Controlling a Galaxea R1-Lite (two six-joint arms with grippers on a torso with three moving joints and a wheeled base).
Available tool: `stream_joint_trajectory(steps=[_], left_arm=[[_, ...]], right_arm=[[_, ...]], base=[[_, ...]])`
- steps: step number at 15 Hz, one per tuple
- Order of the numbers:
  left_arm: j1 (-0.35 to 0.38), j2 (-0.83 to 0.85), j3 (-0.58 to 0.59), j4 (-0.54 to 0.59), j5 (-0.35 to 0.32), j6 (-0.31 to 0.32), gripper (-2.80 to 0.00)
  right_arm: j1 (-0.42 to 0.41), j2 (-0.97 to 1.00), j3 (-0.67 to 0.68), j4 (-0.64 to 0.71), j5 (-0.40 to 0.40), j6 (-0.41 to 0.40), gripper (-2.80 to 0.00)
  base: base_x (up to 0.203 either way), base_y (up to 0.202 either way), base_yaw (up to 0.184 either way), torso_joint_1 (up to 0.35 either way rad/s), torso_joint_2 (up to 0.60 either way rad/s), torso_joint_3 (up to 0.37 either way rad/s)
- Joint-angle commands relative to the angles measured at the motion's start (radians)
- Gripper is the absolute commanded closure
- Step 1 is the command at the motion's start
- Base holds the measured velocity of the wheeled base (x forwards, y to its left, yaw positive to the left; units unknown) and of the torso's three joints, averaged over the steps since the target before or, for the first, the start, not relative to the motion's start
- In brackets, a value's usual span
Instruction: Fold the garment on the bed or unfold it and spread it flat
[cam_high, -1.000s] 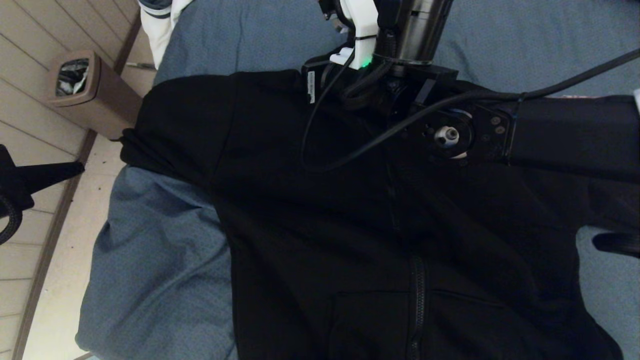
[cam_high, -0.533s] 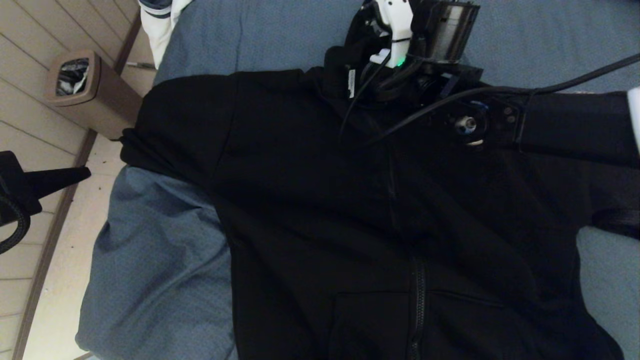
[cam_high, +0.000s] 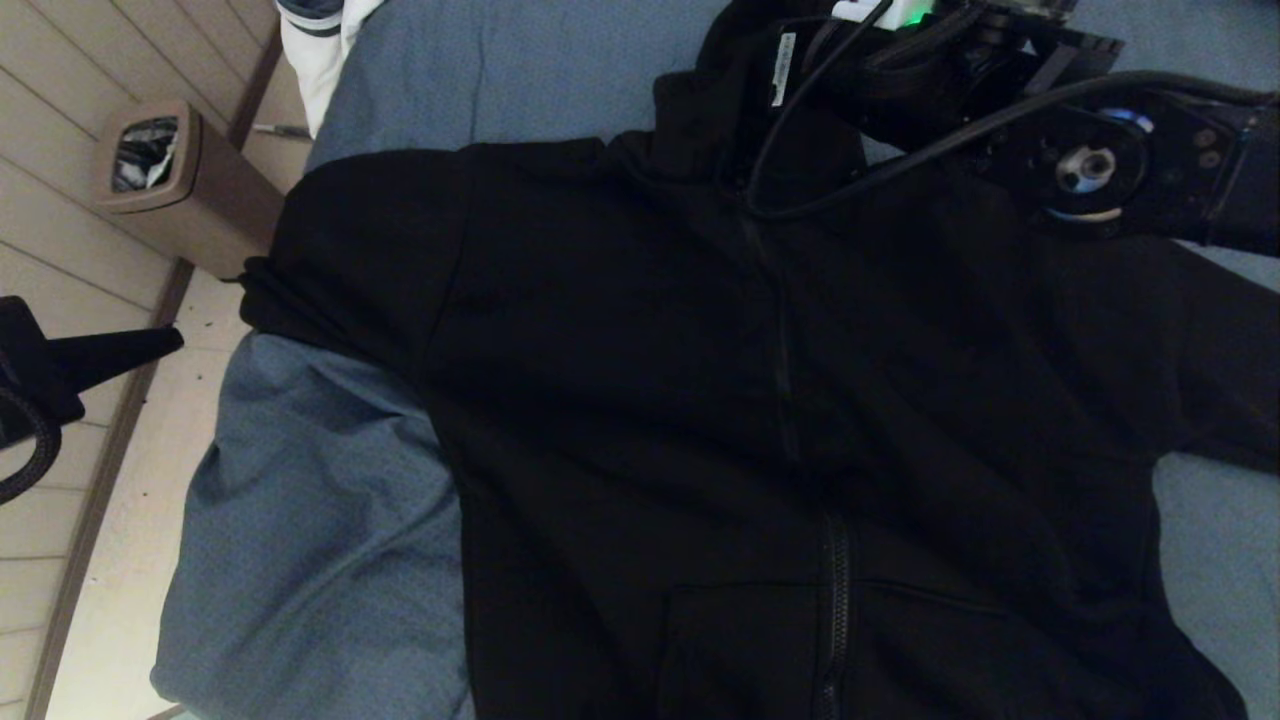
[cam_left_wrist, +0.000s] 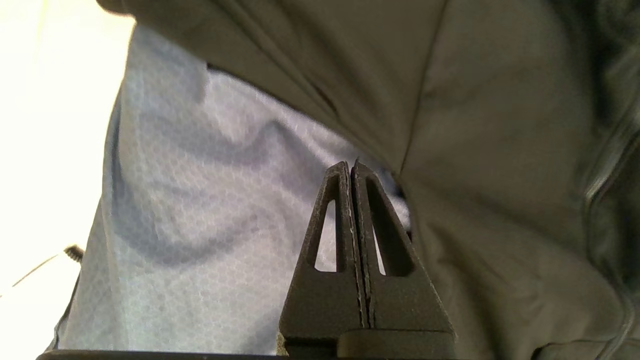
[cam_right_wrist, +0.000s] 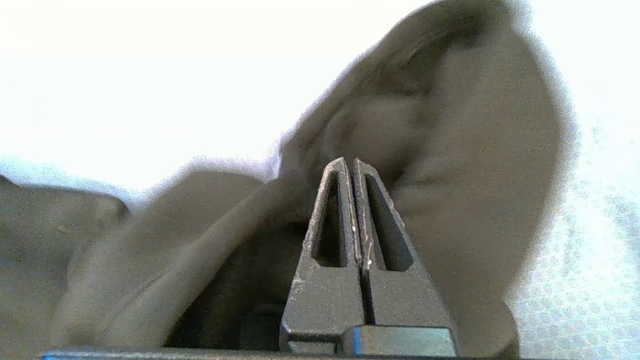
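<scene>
The garment (cam_high: 700, 400), a black zip hoodie, lies front up across the blue-grey bed (cam_high: 320, 520), its left sleeve hanging over the bed's left edge. My right arm (cam_high: 1090, 170) reaches over the collar at the far side. The right gripper (cam_right_wrist: 352, 161) is shut, its tips pinching the cloth of the hood (cam_right_wrist: 475, 125). The hood (cam_high: 725, 80) stretches away from the collar. My left gripper (cam_high: 165, 342) hangs shut beside the bed; the left gripper (cam_left_wrist: 351, 162) points at the sheet near the sleeve and holds nothing.
A brown waste bin (cam_high: 170, 180) stands on the pale plank floor (cam_high: 60, 250) left of the bed. A white and navy duvet (cam_high: 320, 40) lies at the far left corner. The right arm's black cable (cam_high: 800, 205) loops over the hoodie's chest.
My right arm has moved toward the far side of the bed and rightward, and the hood now stretches out past the collar. The left gripper has stayed in place.
</scene>
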Motion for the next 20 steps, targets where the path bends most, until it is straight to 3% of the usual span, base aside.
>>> stream_joint_trajectory(steps=[1,4,6,8,10,13,15,17,20], left_arm=[[0.0,-0.024,-0.008,0.0,0.002,-0.002,0.0],[0.0,-0.062,-0.018,0.001,0.005,0.0,0.0],[0.0,-0.111,-0.032,0.017,0.011,0.005,0.0],[0.002,-0.208,-0.049,0.103,0.024,0.022,0.0],[0.002,-0.351,-0.044,0.234,0.073,0.05,0.0],[0.003,-0.556,0.022,0.401,0.219,0.072,0.0],[0.006,-0.684,0.083,0.499,0.267,0.077,0.0],[0.072,-0.743,0.132,0.615,0.291,0.067,0.0],[0.138,-0.747,0.198,0.653,0.294,0.031,0.0]], right_arm=[[0.004,-0.046,0.005,-0.001,-0.014,0.006,0.0],[0.005,-0.142,0.03,0.034,-0.036,0.023,0.0],[0.005,-0.251,0.058,0.141,-0.044,0.07,0.0],[0.004,-0.394,0.12,0.29,-0.078,0.121,0.0],[-0.003,-0.582,0.29,0.416,-0.139,0.156,0.0],[-0.015,-0.937,0.681,0.499,-0.257,0.179,0.0],[-0.082,-1.154,0.937,0.533,-0.348,0.187,0.0],[-0.183,-1.331,1.126,0.561,-0.406,0.191,0.0],[-0.434,-1.493,1.322,0.587,-0.437,0.192,0.0]], base=[[0.0,0.0,0.0,0.0,0.0,0.0],[0.0,0.0,0.0,0.0,0.0,0.0],[0.0,0.0,0.0,0.0,0.0,0.0],[0.0,0.0,0.0,0.0,0.0,0.0],[0.0,0.0,0.0,0.0,0.0,0.0],[0.0,0.0,0.0,0.0,0.0,0.0],[0.0,0.0,0.0,0.0,0.0,0.0],[0.0,0.0,0.0,0.0,0.0,0.0],[0.0,0.0,0.0,0.0,0.0,0.0]])
